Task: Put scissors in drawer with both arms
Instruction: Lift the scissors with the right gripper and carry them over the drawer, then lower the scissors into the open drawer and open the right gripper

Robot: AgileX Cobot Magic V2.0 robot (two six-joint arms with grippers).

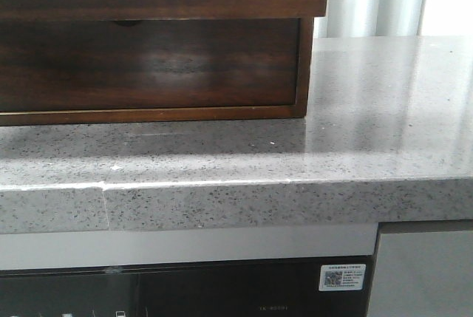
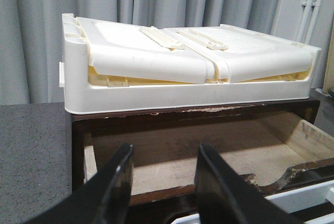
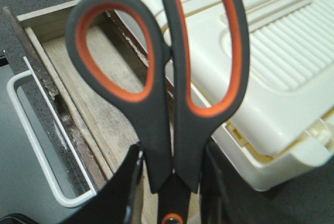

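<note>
My right gripper (image 3: pixel 171 153) is shut on the scissors (image 3: pixel 156 104), gripping them just below the orange-and-grey loop handles. The blades are hidden below the fingers. The scissors hang over the open drawer (image 3: pixel 102 114), whose bare wooden floor shows beneath them. My left gripper (image 2: pixel 166 151) is open and empty, in front of the same open drawer (image 2: pixel 209 156) and a little above its near edge. In the front view only the drawer's dark glossy front (image 1: pixel 148 62) shows, and neither gripper nor the scissors.
A cream plastic box (image 2: pixel 182 72) lies on top of the wooden cabinet, close beside the scissors in the right wrist view (image 3: pixel 271 78). A white wire rail (image 3: pixel 31 140) runs along the drawer's outer edge. The speckled grey counter (image 1: pixel 332 147) carries the cabinet.
</note>
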